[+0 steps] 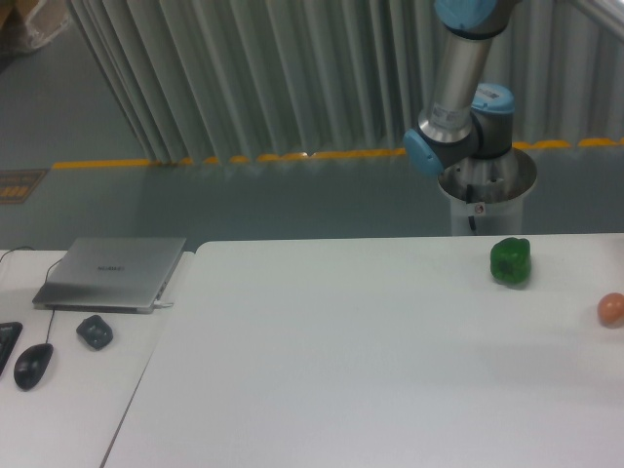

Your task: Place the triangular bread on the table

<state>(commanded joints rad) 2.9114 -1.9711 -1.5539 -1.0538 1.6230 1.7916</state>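
While my gripper and the triangular bread are sitting out of frame — fingers' state unknowable — I am aiming for bare table left of the green pepper.

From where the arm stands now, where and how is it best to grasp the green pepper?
Probably from above, jaws closing across the middle of the green pepper. It sits upright and alone on the table, with the small ball well apart, so both flanks are free.
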